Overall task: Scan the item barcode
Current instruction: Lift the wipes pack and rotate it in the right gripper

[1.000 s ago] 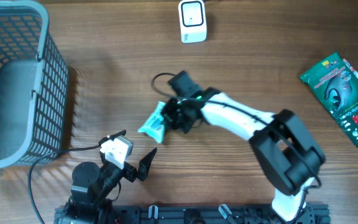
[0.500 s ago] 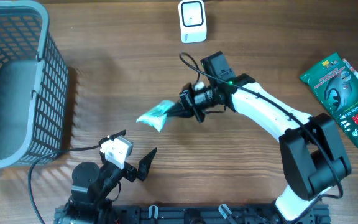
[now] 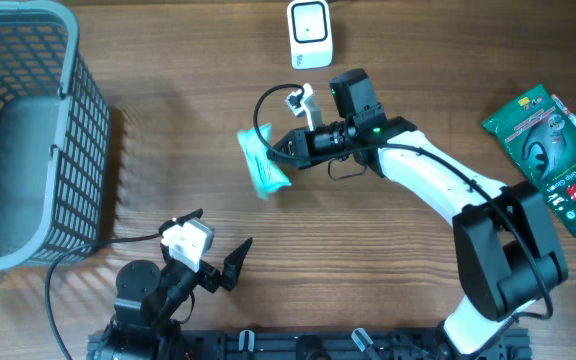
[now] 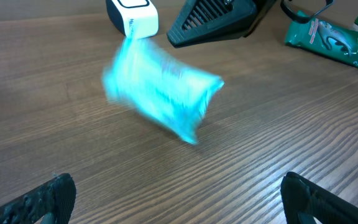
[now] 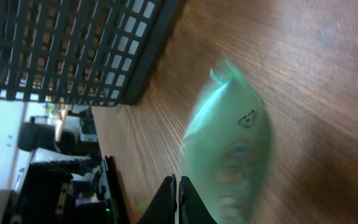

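Note:
The item, a teal packet (image 3: pixel 261 162), hangs above the table at the tip of my right gripper (image 3: pixel 286 150), which is shut on its edge. It shows blurred in the right wrist view as the teal packet (image 5: pixel 229 155) beside the closed right gripper (image 5: pixel 178 199). The white barcode scanner (image 3: pixel 310 33) stands at the far edge, a short way beyond the packet. From the left wrist, the packet (image 4: pixel 160 93) is in front of the scanner (image 4: pixel 132 15). My left gripper (image 3: pixel 213 265) rests open near the front edge, and the left gripper (image 4: pixel 179 196) has only bare wood between its fingers.
A grey wire basket (image 3: pixel 28 130) fills the left side; its mesh (image 5: pixel 73 50) shows in the right wrist view. Green packets (image 3: pixel 548 145) lie at the right edge of the wooden table (image 3: pixel 388 260). A cable (image 3: pixel 68 250) runs from the left arm.
My right arm has swung the packet away from the front and towards the scanner, turning it from lying sideways to roughly upright. The left arm has stayed still.

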Controlling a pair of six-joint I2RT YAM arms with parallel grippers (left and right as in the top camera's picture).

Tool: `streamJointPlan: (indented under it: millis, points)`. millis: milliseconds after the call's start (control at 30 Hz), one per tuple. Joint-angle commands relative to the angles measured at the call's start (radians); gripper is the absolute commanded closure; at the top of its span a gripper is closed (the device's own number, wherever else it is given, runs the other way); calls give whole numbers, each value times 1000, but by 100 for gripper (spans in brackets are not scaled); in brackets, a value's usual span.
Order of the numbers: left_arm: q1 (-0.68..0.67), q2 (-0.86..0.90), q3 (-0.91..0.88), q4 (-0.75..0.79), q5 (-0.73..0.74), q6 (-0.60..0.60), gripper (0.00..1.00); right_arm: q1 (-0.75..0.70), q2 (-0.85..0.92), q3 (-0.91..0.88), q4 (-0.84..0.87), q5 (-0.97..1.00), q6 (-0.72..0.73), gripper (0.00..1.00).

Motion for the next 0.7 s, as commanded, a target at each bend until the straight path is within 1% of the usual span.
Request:
streamJointPlan:
  millis: [0, 67, 100, 133, 167, 233, 300, 333, 400, 433, 567, 667]
  points:
    - [4, -6, 1, -4, 1, 2, 0, -7, -41, 7, -18, 89, -64, 95]
    - [4, -6, 1, -4, 1, 2, 0, -18, -41, 7, -108, 174, -50, 95]
    - [4, -6, 1, -4, 1, 2, 0, -18, -41, 7, -179, 232, -53, 61]
    - [4, -6, 1, -4, 1, 1, 0, -18, -41, 7, -221, 267, -75, 35]
    - [4, -6, 1, -4, 1, 2, 0, -11, -41, 7, -264, 292, -142, 0]
    - [4, -6, 1, -4, 1, 1, 0, 8, -41, 7, -313, 445, -245, 1]
    - [4, -6, 1, -4, 1, 1, 0, 9, -40, 7, -292, 552, -322, 0]
    - [4, -6, 1, -4, 1, 2, 0, 8, -40, 7, -272, 570, -371, 0]
    - [4, -6, 1, -4, 1, 2, 0, -8, -35, 7, -239, 570, -467, 0]
    - [4, -6, 1, -4, 1, 2, 0, -14, -27, 7, -229, 570, -489, 0]
    - [4, -6, 1, -4, 1, 1, 0, -26, 50, 10, -201, 457, -565, 0]
    - [4, -6, 1, -4, 1, 2, 0, -22, 129, 37, -203, 356, -576, 0]
